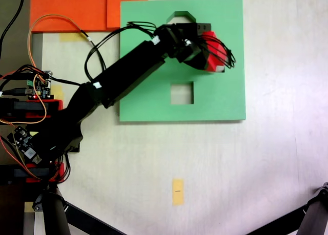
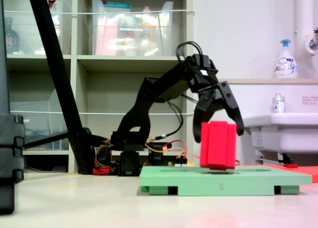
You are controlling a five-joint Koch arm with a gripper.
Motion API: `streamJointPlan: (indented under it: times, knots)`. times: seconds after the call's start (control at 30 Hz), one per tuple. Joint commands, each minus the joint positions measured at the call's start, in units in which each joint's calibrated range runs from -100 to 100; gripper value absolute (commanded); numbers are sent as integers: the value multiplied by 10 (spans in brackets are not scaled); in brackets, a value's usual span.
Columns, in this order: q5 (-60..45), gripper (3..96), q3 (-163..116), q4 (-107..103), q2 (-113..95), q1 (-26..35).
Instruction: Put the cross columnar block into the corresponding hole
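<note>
The black gripper (image 2: pixel 217 131) clasped the ribbed red foam block (image 2: pixel 217 144) upright, its base at the flat green foam board (image 2: pixel 218 181).

The first exterior view looked straight down from above the end effector (image 1: pixel 218 53); the second exterior view faced it from counter level, close by, both sharing the flat square green foam board (image 1: pixel 225 99).

block (image 2: pixel 217 144) – bright red | board (image 1: pixel 225 99) – plain green | claw (image 2: pixel 218 127) – black
</note>
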Motion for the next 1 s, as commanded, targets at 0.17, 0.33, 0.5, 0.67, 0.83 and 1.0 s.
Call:
streamJointPlan:
  times: [0.17, 0.33, 0.5, 0.67, 0.83, 1.0]
  knots:
    - [-21, 352, 26, 4, -37, 3]
    - [-58, 352, 26, 15, -2, 0]
    - [-80, 352, 26, 42, 27, -1]
    - [-80, 351, 27, 52, 44, 1]
    - [-80, 351, 27, 60, 56, 4]
    - [-64, 350, 28, 74, 58, 5]
